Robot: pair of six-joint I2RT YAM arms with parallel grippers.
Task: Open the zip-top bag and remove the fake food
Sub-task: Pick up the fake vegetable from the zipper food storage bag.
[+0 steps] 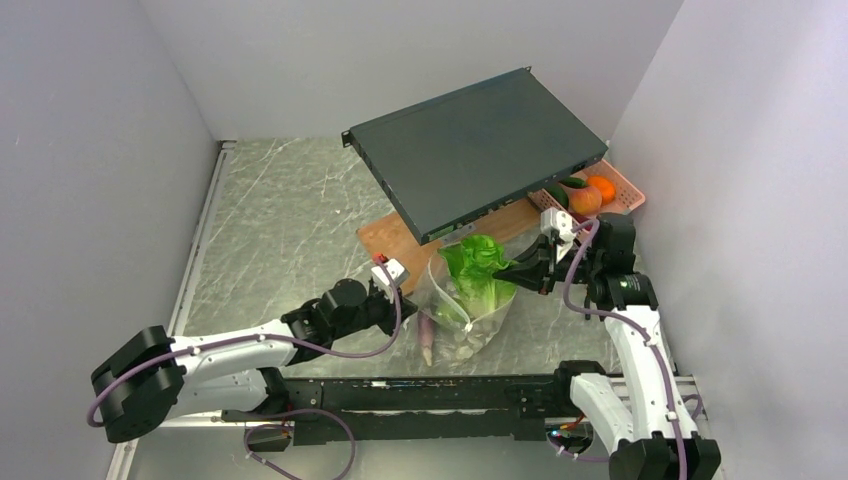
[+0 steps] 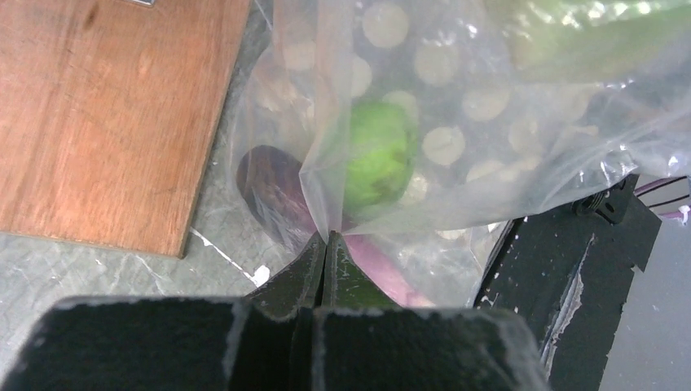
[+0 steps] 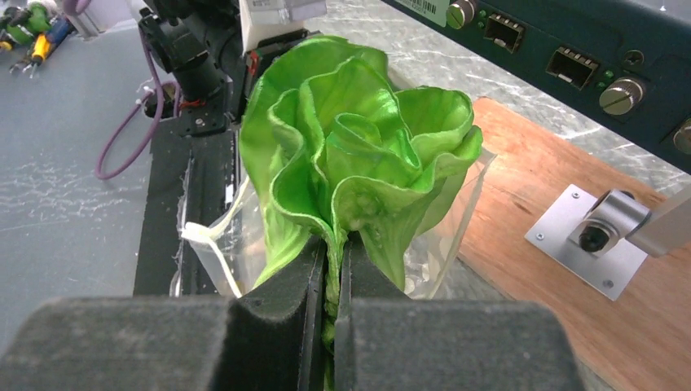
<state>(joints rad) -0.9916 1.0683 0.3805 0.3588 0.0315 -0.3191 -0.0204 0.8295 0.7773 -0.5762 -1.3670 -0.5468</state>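
Note:
The clear zip-top bag (image 1: pixel 462 325) stands open near the table's front, between both arms. My left gripper (image 1: pixel 398 303) is shut on a fold of the bag's plastic (image 2: pixel 330 187); a round green piece (image 2: pixel 376 155) and a dark purple piece (image 2: pixel 269 186) show through the plastic. My right gripper (image 1: pixel 520 270) is shut on a bright green leafy lettuce (image 3: pixel 358 155) and holds it at the bag's mouth, its lower leaves still inside the bag (image 3: pixel 220 244). The lettuce (image 1: pixel 478 268) sticks up out of the bag in the top view.
A dark flat equipment box (image 1: pixel 475 145) sits tilted over a wooden board (image 1: pixel 395 240) behind the bag. A pink lattice basket (image 1: pixel 625 190) at the back right holds orange and dark green toy food. Grey walls close in on both sides.

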